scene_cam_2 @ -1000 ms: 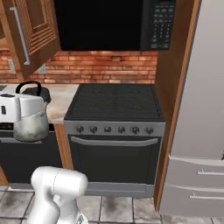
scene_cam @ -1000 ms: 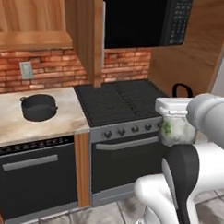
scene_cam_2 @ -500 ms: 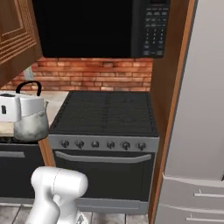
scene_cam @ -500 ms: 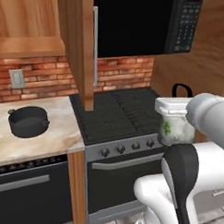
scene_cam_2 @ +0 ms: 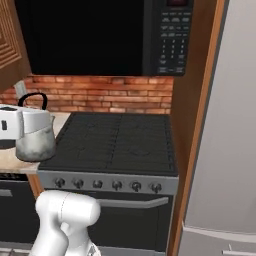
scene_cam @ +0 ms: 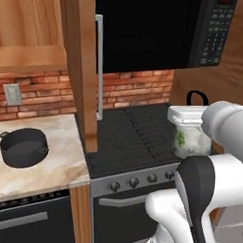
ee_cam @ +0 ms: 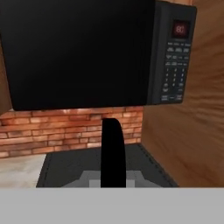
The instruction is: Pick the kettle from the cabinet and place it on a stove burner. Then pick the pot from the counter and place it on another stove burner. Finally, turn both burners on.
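The whitish kettle (scene_cam: pixel 190 142) with green leaf marks hangs in the air on my side of the black cooktop (scene_cam: pixel 134 138), above knob height. My gripper (scene_cam: pixel 188 114) is shut on its thin black handle (scene_cam: pixel 197 96). In the right base view the kettle (scene_cam_2: pixel 35 143) and gripper (scene_cam_2: pixel 21 121) sit at the left, beside the cooktop (scene_cam_2: pixel 116 143). The hand view has the handle (ee_cam: pixel 113 153) as an upright black bar rising from its bottom centre. The dark pot (scene_cam: pixel 23 147) rests on the marble counter (scene_cam: pixel 54 166), left of the stove. The wooden cabinet (scene_cam: pixel 27 37) is at upper left.
A black microwave (scene_cam: pixel 147 29) hangs over the stove, its keypad (scene_cam_2: pixel 172 40) to the right. An open cabinet door (scene_cam: pixel 80 66) stands edge-on between counter and stove. Steel knobs (scene_cam_2: pixel 107 184) line the stove front. A grey fridge (scene_cam_2: pixel 225 150) stands to the right behind a wood panel.
The whole scene has shifted and grown in both base views: the base has driven nearer to the stove. The kettle keeps its place in the shut gripper.
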